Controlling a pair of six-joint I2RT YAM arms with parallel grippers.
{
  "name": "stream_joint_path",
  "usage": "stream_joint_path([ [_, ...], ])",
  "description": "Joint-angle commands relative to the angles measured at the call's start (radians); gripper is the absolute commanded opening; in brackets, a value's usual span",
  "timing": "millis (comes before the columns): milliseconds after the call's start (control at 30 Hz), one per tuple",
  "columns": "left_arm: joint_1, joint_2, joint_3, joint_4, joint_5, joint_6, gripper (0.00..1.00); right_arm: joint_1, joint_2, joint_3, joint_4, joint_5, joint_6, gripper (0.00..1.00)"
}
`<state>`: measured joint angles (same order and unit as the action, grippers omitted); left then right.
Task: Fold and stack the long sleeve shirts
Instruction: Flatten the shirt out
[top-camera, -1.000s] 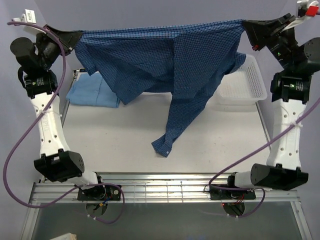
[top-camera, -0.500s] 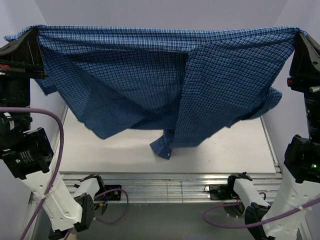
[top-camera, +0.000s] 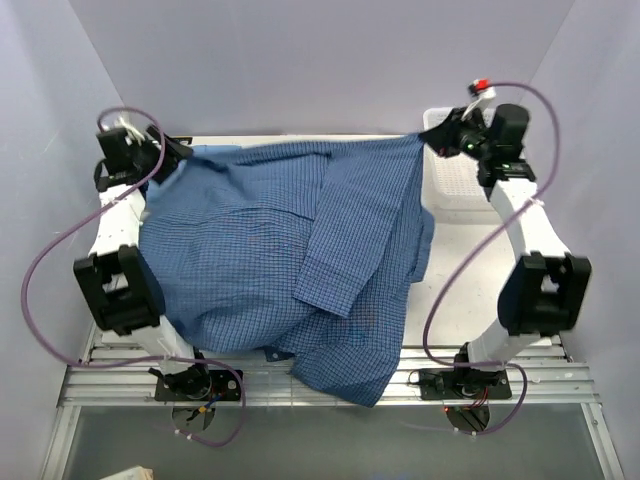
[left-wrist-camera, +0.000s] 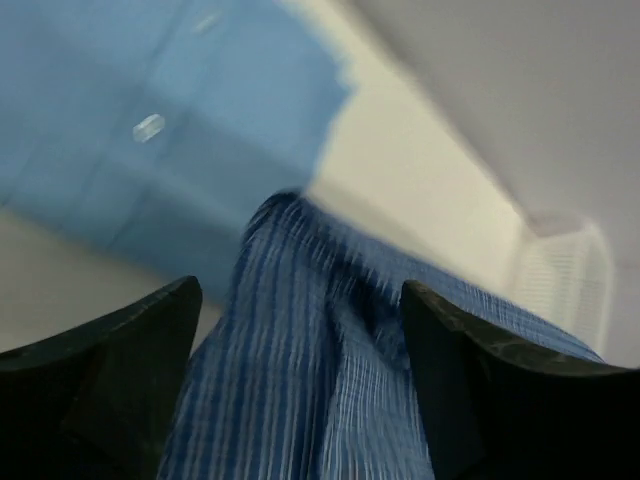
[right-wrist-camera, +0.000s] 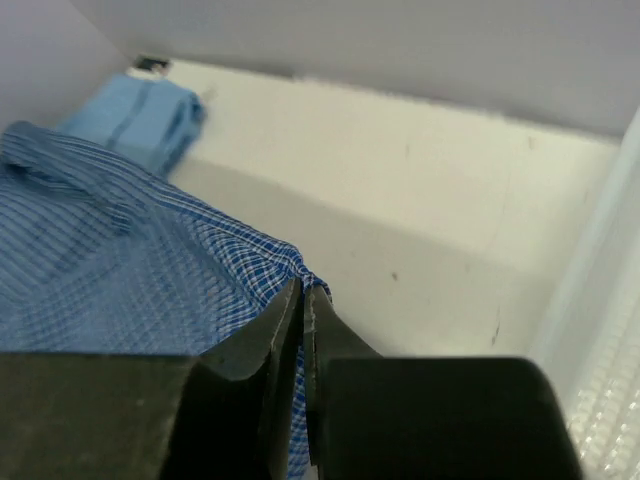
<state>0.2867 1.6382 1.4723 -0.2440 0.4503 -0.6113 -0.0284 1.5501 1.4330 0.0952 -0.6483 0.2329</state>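
White tabletop (top-camera: 465, 240) is lying almost wholly under the dark blue checked shirt (top-camera: 250, 260), which is spreading wide across it and spilling over the near edge. Right gripper (right-wrist-camera: 303, 290) is clenching the shirt's far right corner, just beside the white mesh basket (top-camera: 455, 190). Left gripper (left-wrist-camera: 300, 290) is standing released, fingers apart, checked cloth lying loose between them. Plain light blue shirt (right-wrist-camera: 140, 110) is lying at the far left corner.

Checked shirt (top-camera: 270, 260) over the table (top-camera: 455, 240)
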Motion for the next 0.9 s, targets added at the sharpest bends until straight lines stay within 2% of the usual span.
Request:
stream_joint_path([
  [0,0.048,0.064,-0.038,-0.079,-0.156,0.005,0.98,0.024,0.079,0.024,-0.035,0.156,-0.098,0.08],
  [33,0.049,0.096,-0.017,-0.148,-0.162,0.013,0.98,0.024,0.166,0.102,-0.079,0.168,-0.096,0.11],
  [67,0.048,0.122,0.008,-0.185,-0.173,0.018,0.98,0.025,0.203,0.148,-0.198,0.18,-0.104,0.16],
  [100,0.048,0.152,0.032,-0.214,-0.176,0.037,0.98,0.027,0.229,0.188,-0.242,0.205,-0.11,0.33],
  [167,0.049,0.144,0.039,-0.242,-0.199,0.048,0.98,0.027,0.254,0.231,-0.303,0.271,-0.129,0.55],
  [233,0.048,0.091,-0.01,-0.244,-0.214,0.056,0.98,0.06,0.22,0.215,-0.313,0.32,-0.154,0.91],
  [333,0.048,0.01,-0.108,-0.259,-0.222,0.058,0.98,0.107,0.158,0.152,-0.371,0.383,-0.21,0.9],
  [433,0.048,-0.073,-0.196,-0.261,-0.165,0.05,0.98,0.185,0.082,0.04,-0.413,0.395,-0.228,0.9],
  [633,0.017,-0.19,-0.429,-0.252,-0.016,0.03,0.98,0.404,-0.074,-0.235,-0.471,0.487,-0.228,0.9],
  [867,-0.066,-0.281,-0.639,-0.248,-0.012,0.013,0.98,0.707,-0.157,-0.411,-0.626,0.573,-0.328,0.9],
])
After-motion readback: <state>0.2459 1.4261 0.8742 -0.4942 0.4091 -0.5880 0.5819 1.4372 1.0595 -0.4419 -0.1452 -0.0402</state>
